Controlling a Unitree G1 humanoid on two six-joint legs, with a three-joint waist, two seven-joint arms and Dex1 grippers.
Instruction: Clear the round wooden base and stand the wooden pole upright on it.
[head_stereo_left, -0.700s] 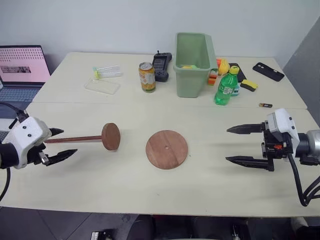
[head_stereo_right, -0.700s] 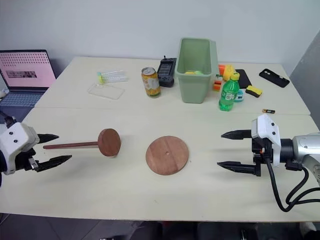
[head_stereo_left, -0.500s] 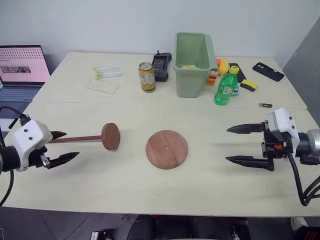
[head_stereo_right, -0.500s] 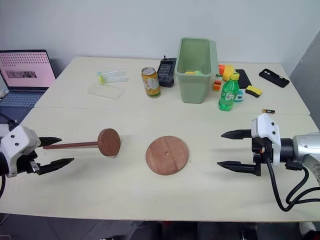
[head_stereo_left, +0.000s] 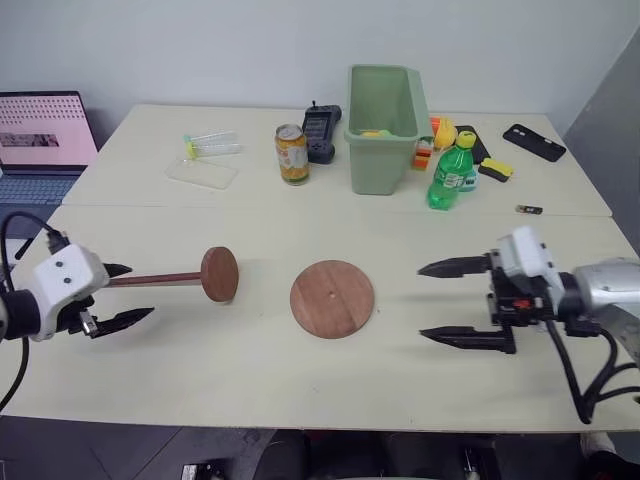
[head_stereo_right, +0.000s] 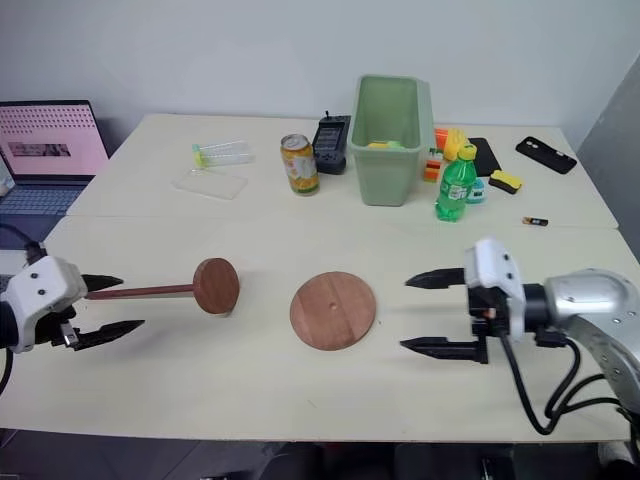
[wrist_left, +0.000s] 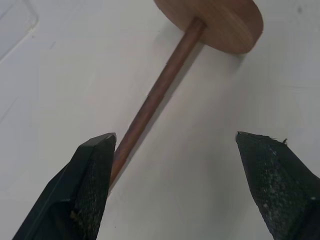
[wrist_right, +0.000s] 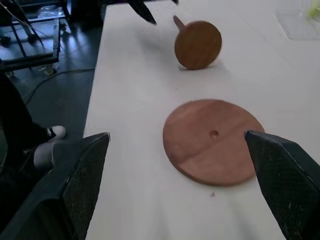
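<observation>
While lying flat, the wooden pole (head_stereo_left: 160, 277) ends in a disc.

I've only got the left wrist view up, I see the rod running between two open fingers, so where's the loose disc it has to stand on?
Observer: The round wooden base lies flat mid-table, apart from the wooden pole, nothing on it.
Operator: Where's the other arm?
Observer: The right gripper is open, on the base's far side from the pole, pointing toward the base.
Operator: Is the left gripper on the rod?
Observer: The left gripper is open around the rod's free end, not closed on it.
</observation>
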